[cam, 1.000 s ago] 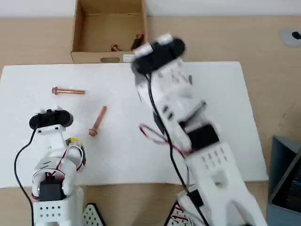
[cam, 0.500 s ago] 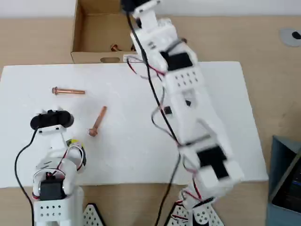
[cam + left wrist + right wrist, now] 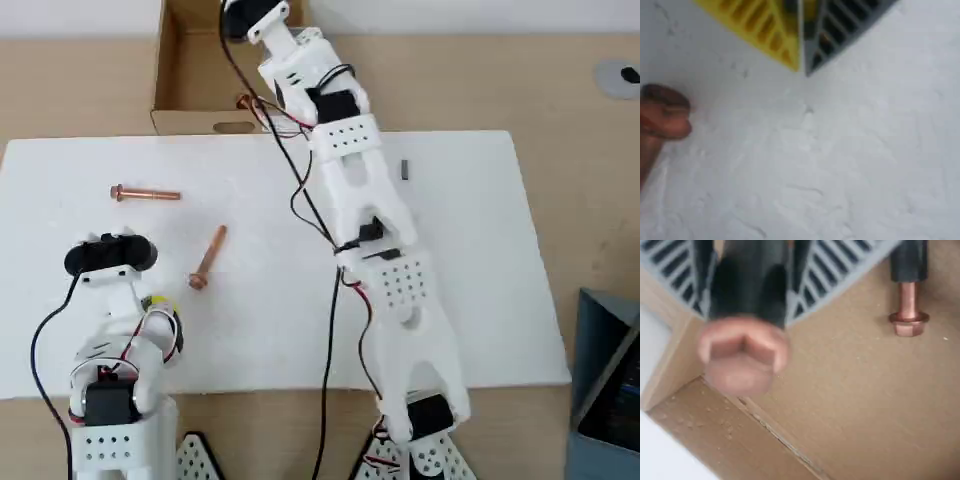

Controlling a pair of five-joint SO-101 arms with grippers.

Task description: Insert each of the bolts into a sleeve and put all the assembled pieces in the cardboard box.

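Farthest from the cardboard box (image 3: 168, 60), at the near side of the white sheet (image 3: 480, 300) on the desk (image 3: 580, 180), the left hand (image 3: 802, 67) hangs closed and empty, its yellow and grey tips meeting just above the sheet. Its wrist view catches the head of a loose bolt (image 3: 662, 117) close by, where the high view has the arm's body over the tips. A second loose bolt (image 3: 146, 193) lies closer to the box, and a bare sleeve (image 3: 405, 170) lies at the back of the sheet, to the right of the right arm. Inside the box, the right hand (image 3: 747, 315) grips a sleeved bolt (image 3: 742, 355) above the floor, near a finished piece (image 3: 909, 290) lying there; from above, the arm covers the held piece. A second ago this hand was over the box's front right corner; it has since stretched in toward the middle, while the left arm and both loose bolts have stayed put.
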